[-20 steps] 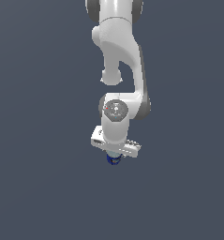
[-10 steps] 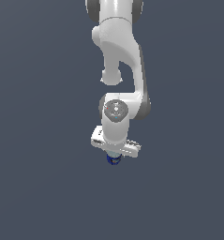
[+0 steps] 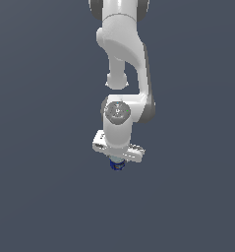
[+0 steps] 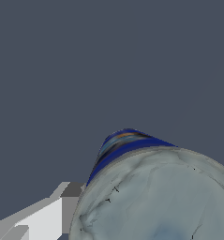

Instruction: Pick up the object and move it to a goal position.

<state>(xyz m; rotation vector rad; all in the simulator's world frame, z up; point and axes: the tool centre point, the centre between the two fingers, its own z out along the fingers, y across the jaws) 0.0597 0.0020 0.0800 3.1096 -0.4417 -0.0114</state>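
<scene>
The gripper [image 3: 118, 163] is pointing straight down beneath the white arm [image 3: 125, 59], and the can [image 3: 118, 166] is peeking out just under it as a small dark blue patch. Compared with the pictures from a second and half a second ago, arm, gripper and can have shifted together slightly up and to the left, so the arm is travelling with the can rather than pausing over it. I judge this to be the carry to the goal, with the can already grasped; no goal marker is showing in either view.

In the wrist view the can [image 4: 155, 197] is filling the near field, its silvery-grey round top very close to the camera and a band of its dark blue side above. One pale fingertip [image 4: 48, 213] is lying beside the can's rim; the other finger is hidden, so I cannot tell how wide the gripper is standing.

The blue side is carrying faint orange and pale streaks, too smeared to read as writing or a brand. The can is held in the gripper against a plain grey background [image 3: 45, 197].
</scene>
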